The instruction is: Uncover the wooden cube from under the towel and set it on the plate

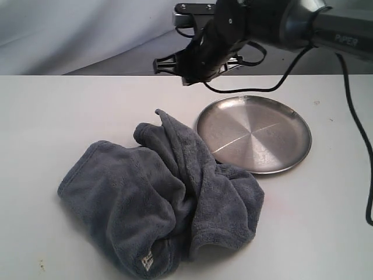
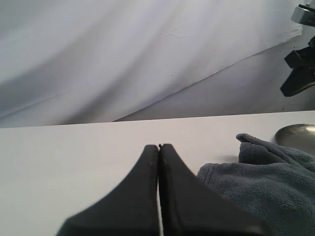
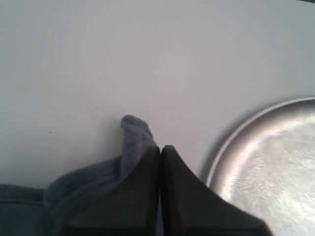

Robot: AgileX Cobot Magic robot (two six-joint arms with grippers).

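Observation:
The grey-blue towel (image 1: 163, 201) lies crumpled in a heap on the white table, its white label (image 1: 147, 261) at the near edge. The wooden cube is hidden; no part of it shows. The silver plate (image 1: 253, 133) sits bare just right of the towel's far corner. My right gripper (image 1: 160, 65) hangs shut and empty above the table behind the towel. In the right wrist view its tips (image 3: 160, 147) are over the towel's raised corner (image 3: 134, 132), beside the plate's rim (image 3: 231, 140). My left gripper (image 2: 159, 146) is shut and empty, high over the table, left of the towel (image 2: 266, 182).
The right arm (image 1: 280, 23) and its cable (image 1: 349, 99) reach across the back right, above and behind the plate. A grey backdrop cloth (image 2: 123, 54) hangs behind the table. White tabletop (image 1: 64, 111) surrounds the towel.

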